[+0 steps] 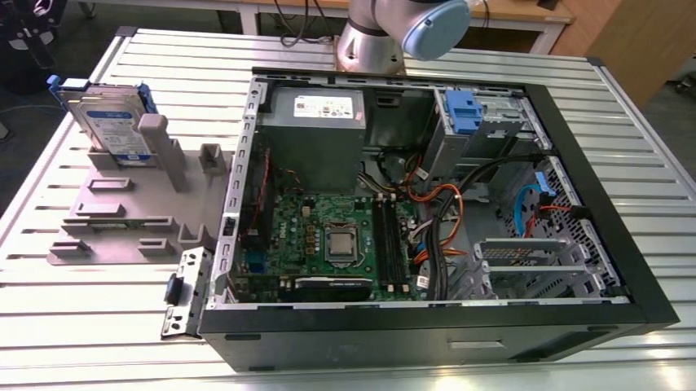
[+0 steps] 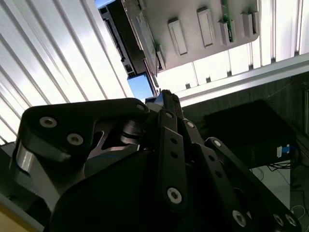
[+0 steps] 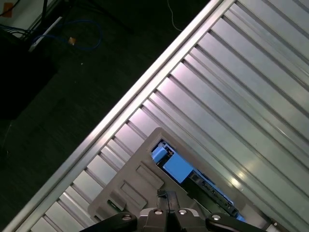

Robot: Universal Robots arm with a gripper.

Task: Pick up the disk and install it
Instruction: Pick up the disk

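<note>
The disk [image 1: 109, 122] is standing upright in the end slot of a grey rack [image 1: 163, 199] at the upper left of the exterior view. The gripper [image 3: 166, 197] is pointing down toward its blue frame with jaws pressed together, gripping nothing, so I judge a descent like this is risking a knock that tips the disk over. The open computer case [image 1: 435, 330] at centre is holding a circuit board [image 1: 337, 236], a blue bracket [image 1: 462, 110] and loose cables [image 1: 435, 204] that could snag the disk.

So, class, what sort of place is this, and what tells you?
Probably a robotics lab bench for computer assembly: an open computer case lies on a ribbed metal table, the disk stands in a grey fixture beside it, and a robot arm rises behind.
</note>
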